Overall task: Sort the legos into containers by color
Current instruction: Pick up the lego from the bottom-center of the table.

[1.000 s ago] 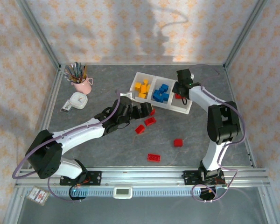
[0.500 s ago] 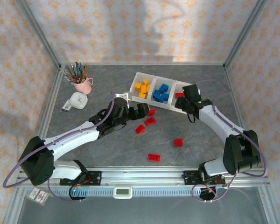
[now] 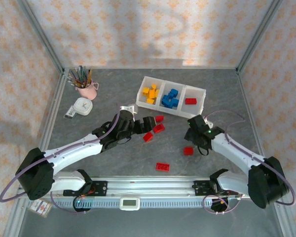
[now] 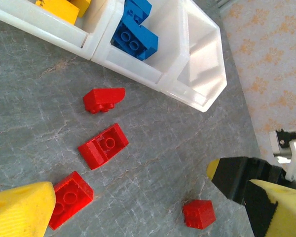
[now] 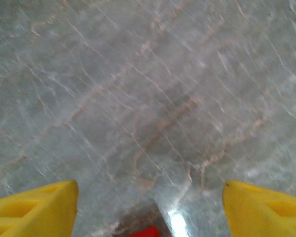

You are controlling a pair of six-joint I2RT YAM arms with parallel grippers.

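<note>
red, small and roughly square, the studded plastic brick lies loose on the grey marbled table, on the near side of the long white three-compartment tray and well apart from it. no long axis can be made out from above; its footprint reads about even.

the right gripper stands directly over this brick's far edge. in the right wrist view its yellow fingers are spread wide with nothing between them but table, and a sliver of the brick shows low and centred in the gap. judgement: the brick sits on the gripper's centre line, slightly toward the wrist, so a short pull back and a descent should suffice.

the left gripper, likewise wide open and empty, is farther off, beside three other red bricks. the right arm is plainly nearer, and nearer the tray's right-end compartment, where one red brick lies.
</note>
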